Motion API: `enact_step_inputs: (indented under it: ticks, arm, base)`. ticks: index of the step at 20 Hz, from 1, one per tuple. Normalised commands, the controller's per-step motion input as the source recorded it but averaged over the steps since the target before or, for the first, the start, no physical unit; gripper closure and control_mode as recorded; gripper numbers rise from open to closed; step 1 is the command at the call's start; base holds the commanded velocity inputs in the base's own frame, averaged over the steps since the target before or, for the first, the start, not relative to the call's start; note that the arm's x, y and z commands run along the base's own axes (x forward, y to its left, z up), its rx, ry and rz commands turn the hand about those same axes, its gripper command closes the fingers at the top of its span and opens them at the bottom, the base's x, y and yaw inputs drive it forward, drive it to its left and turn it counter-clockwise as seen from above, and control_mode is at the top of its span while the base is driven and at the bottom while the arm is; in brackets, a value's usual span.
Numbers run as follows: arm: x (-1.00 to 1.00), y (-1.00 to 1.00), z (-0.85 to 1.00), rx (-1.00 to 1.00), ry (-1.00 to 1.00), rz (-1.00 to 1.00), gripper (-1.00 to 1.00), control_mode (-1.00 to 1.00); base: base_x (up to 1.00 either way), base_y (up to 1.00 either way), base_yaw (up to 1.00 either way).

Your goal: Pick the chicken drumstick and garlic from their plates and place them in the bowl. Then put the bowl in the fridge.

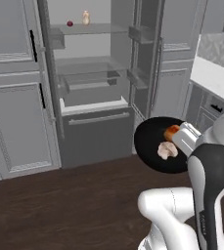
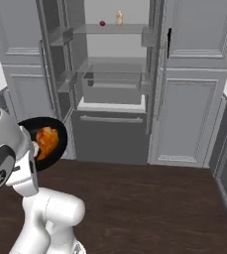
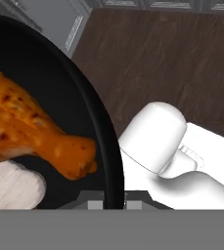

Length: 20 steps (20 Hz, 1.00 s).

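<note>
My gripper (image 3: pixel 114 202) is shut on the rim of the black bowl (image 3: pixel 103 127), holding it in the air over the wooden floor. In the bowl lie the orange-brown chicken drumstick (image 3: pixel 30 132) and, beside it, the pale garlic (image 3: pixel 11 188). From the left base the bowl (image 1: pixel 150 139) hangs right of the fridge, with the drumstick (image 1: pixel 171 132), the garlic (image 1: pixel 167 150) and my gripper (image 1: pixel 181 140) at its right rim. The right base view has the bowl (image 2: pixel 35 126) and drumstick (image 2: pixel 47 140) at the left. The grey fridge (image 1: pixel 86 56) (image 2: pixel 115 64) stands open ahead. The plates are out of view.
A small red item (image 1: pixel 70 23) and a beige bottle (image 1: pixel 86 17) stand on the fridge's top shelf. The open fridge doors (image 1: pixel 145 58) flank the opening. Grey cabinets (image 1: pixel 15 122) stand to the left, and a white counter (image 1: pixel 213 75) lies to the right.
</note>
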Motion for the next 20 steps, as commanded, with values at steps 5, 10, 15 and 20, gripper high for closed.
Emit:
enact_step_inputs:
  ticks: [5,10,15,20]
  arm:
    - [0.0,0.0,0.0,0.0,0.0,0.0,1.0,1.0]
    - [0.0,0.0,0.0,0.0,0.0,0.0,1.0,1.0]
    - [0.0,0.0,0.0,0.0,0.0,0.0,1.0,1.0]
    - [0.0,0.0,0.0,0.0,0.0,0.0,1.0,1.0]
  base:
    - [1.0,-0.16,0.02]
    - [1.0,-0.36,0.09]
    - [1.0,-0.27,0.1]
    - [1.0,-0.03,0.08]
